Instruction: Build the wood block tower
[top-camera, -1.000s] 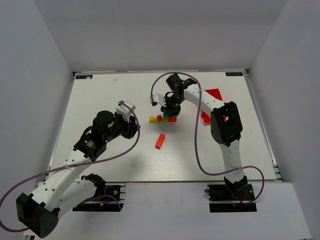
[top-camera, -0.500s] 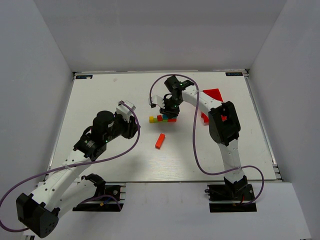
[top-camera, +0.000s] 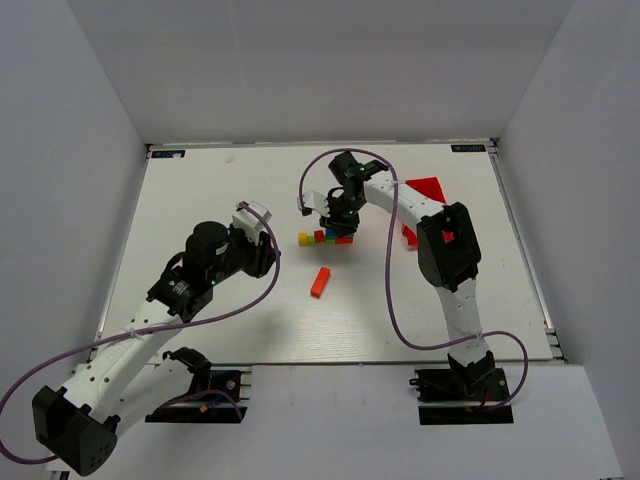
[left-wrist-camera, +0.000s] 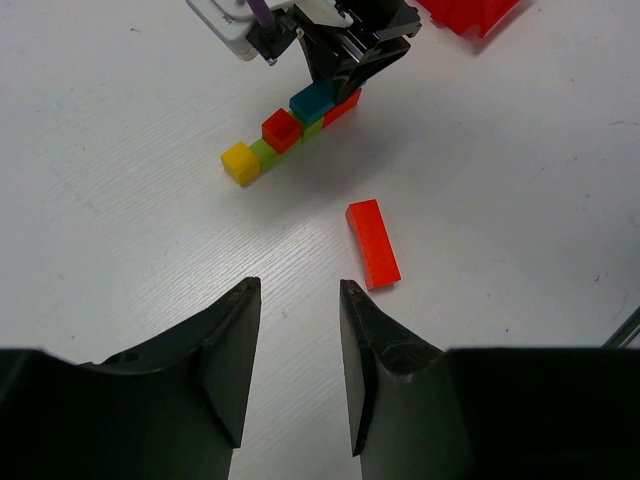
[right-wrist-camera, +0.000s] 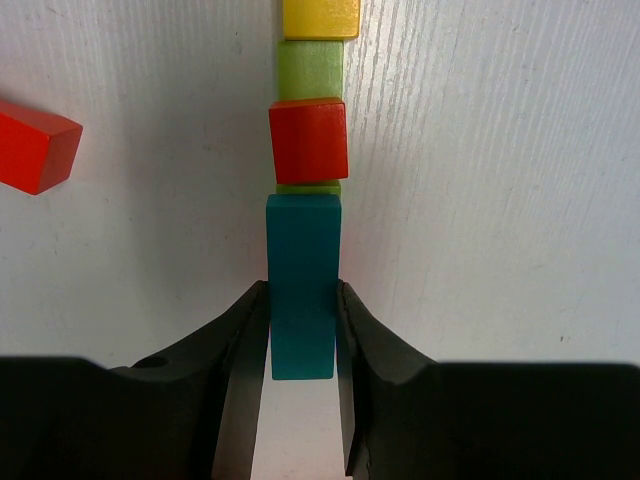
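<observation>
Currently, at the left of the top view, the left gripper hovers over the white table with its fingers spread and nothing between them. Just ahead of it lies the loose orange bar, flat and well apart from the stack; the open, aimed posture suggests this bar is the next pick.

Further right, the wood block tower sits near the table centre. Its bottom course runs from a yellow cube through a green cube, and a red cube rests on the second level.

The right gripper pinches the teal bar by its long sides, in line with the course and end-on to the red cube, probably seating it there. A red bin stands at the far right.
</observation>
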